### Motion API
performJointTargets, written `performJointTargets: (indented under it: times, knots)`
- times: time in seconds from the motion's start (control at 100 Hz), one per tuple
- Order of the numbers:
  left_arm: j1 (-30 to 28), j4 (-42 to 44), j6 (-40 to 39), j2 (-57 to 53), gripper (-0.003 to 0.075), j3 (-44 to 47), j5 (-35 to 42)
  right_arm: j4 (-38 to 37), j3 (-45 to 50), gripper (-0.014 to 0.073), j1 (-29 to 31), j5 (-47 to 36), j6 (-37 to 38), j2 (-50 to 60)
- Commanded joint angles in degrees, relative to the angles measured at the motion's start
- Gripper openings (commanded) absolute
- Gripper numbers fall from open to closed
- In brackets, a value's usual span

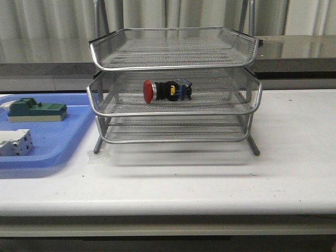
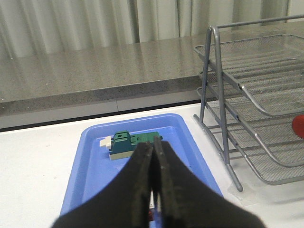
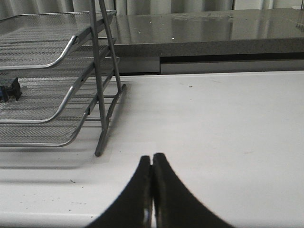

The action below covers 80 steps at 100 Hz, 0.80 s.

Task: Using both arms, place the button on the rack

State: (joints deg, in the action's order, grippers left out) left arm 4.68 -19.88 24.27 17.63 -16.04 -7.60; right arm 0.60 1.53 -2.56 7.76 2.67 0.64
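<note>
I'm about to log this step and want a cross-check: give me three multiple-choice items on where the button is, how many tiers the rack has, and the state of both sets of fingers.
1. The button lies on which tier of the rack?
A. top
B. middle
C. bottom

2. How many tiers does the rack have?
A. two
B. three
C. four

3. The fingers of the two grippers are:
A. both shut, empty
B. both open
C. left shut on the button

Answers:
1 B: the button lies on its side in the middle tray.
2 B: the rack shows three stacked mesh trays.
3 A: left gripper and right gripper have fingers pressed together, holding nothing.
</note>
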Motion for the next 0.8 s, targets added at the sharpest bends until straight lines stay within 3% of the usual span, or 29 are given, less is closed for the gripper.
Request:
performJointTargets:
  times: [0.0, 0.24, 0.4, 0.6, 0.79]
  knots:
    - [-0.2, -0.8, -0.7, 0.5, -0.0020, -1.7, 4.7, -0.6, -0.8, -0.0059, 0.4, -5.2, -0.1, 1.0]
    - [-0.2, -0.6, -0.7, 0.5, -0.0020, -1.7, 4.7, -0.6, -0.8, -0.0059, 0.4, -5.2, -0.1, 1.0]
    - [-0.2, 4.0, -1.2, 0.4, -0.0020, -0.9, 5.1, -0.6, -0.8, -0.0059, 0.4, -5.2, -0.1, 1.0]
    - [-0.2, 20.5, -20.2, -1.9, -0.0020, 2.9, 7.0, -0.6, -0.8, -0.0059, 0.4, -5.2, -0.1, 1.0]
    - [-0.2, 21.2, -21.6, -8.0, -0.0020, 8.6, 8.6, -0.6, -0.8, -0.0059, 0.4, -5.2, -0.1, 1.0]
